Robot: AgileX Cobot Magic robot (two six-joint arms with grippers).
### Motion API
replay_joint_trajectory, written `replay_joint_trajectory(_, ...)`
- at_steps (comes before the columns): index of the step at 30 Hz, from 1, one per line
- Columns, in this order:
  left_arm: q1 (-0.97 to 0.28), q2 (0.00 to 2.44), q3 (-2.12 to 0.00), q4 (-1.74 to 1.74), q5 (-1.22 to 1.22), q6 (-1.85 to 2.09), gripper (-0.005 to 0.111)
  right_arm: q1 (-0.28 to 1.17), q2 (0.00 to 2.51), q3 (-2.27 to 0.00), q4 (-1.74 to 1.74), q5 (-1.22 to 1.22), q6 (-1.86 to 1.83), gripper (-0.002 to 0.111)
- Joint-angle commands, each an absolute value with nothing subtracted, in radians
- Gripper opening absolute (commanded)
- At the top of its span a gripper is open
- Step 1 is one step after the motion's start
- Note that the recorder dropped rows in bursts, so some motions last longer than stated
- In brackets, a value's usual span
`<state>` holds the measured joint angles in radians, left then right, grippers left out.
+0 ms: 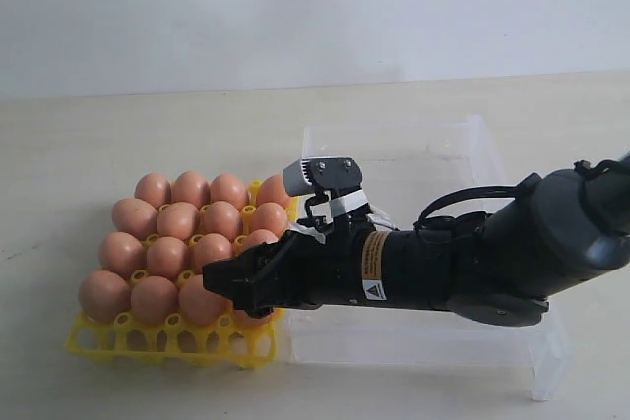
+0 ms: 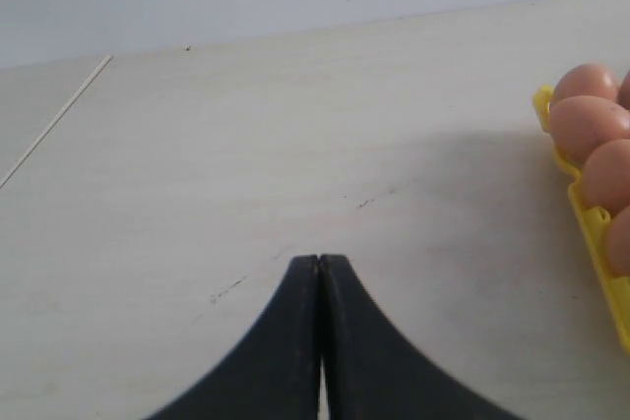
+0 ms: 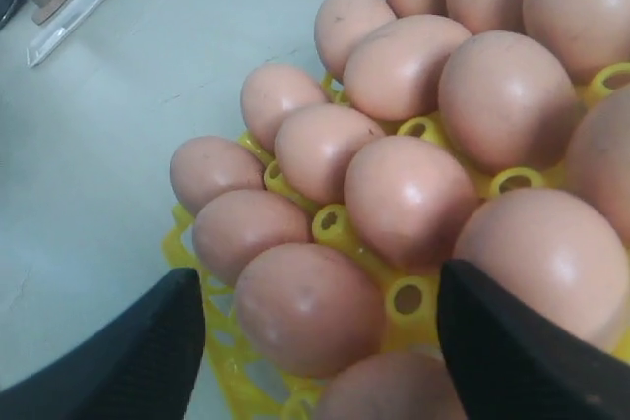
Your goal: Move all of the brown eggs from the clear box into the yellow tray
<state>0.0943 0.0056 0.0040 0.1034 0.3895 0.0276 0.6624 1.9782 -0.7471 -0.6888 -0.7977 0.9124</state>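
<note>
Your right gripper point(image 3: 320, 341) is spread wide. The two black fingers point(image 3: 138, 351) stand well apart and neither one touches anything, so it's got hold of nothing. It hangs low over the yellow tray point(image 1: 167, 339), at the corner of the tray nearest the clear box point(image 1: 413, 341). The brown eggs point(image 3: 409, 199) sit right under it, and one seated egg shows in the gap between the fingers, with yellow plastic visible on either side of it.

The eggs are all in the tray, packed in rows and each sitting in its own cup with pegs poking up between them. I can't get a clean count, because the gripper hides that corner in the exterior view. The arm reaches in across the clear box, which sits just beside the tray, on the side the arm comes from. The part of the box floor under the arm is hidden, so I can't tell you what's there.

Your left gripper point(image 2: 320, 263) is closed tight, with the fingertips pressed together and nothing between them. It hovers over the bare table point(image 2: 246, 145), on the far side of the tray from the box, a little way off the tray's edge.
</note>
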Motion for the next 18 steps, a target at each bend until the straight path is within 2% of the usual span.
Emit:
replay_joint_trajectory(1, 0.09, 0.0, 0.0, 0.101, 0.38, 0.022, 0.0, 0.663, 1.919, -0.741, -0.667, -0.727, 0.916, 0.066)
replay_joint_trajectory(3, 0.09, 0.0, 0.0, 0.101, 0.38, 0.022, 0.0, 0.663, 1.839, -0.714, -0.618, -0.694, 0.889, 0.065)
replay_joint_trajectory(5, 0.09, 0.0, 0.0, 0.101, 0.38, 0.022, 0.0, 0.663, 1.724, -0.669, -0.501, -0.61, 0.792, 0.056)
replay_joint_trajectory(6, 0.09, 0.0, 0.0, 0.101, 0.38, 0.022, 0.0, 0.663, 1.659, -0.646, -0.424, -0.568, 0.708, 0.049)
replay_joint_trajectory(8, 0.09, 0.0, 0.0, 0.101, 0.38, 0.022, 0.0, 0.663, 1.497, -0.578, -0.267, -0.487, 0.471, 0.024)
replay_joint_trajectory(9, 0.09, 0.0, 0.0, 0.101, 0.38, 0.022, 0.0, 0.663, 1.385, -0.527, -0.169, -0.462, 0.344, 0.008)
replay_joint_trajectory(10, 0.09, 0.0, 0.0, 0.101, 0.38, 0.022, 0.0, 0.663, 1.31, -0.49, -0.118, -0.462, 0.266, 0.0)
replay_joint_trajectory(14, 0.09, 0.0, 0.0, 0.101, 0.38, 0.022, 0.0, 0.607, 0.973, -0.319, 0.0, -0.509, -0.095, 0.0)
replay_joint_trajectory(18, 0.09, 0.0, 0.0, 0.101, 0.38, 0.022, 0.0, 0.495, 0.7, -0.172, -0.011, -0.51, -0.105, 0.0)
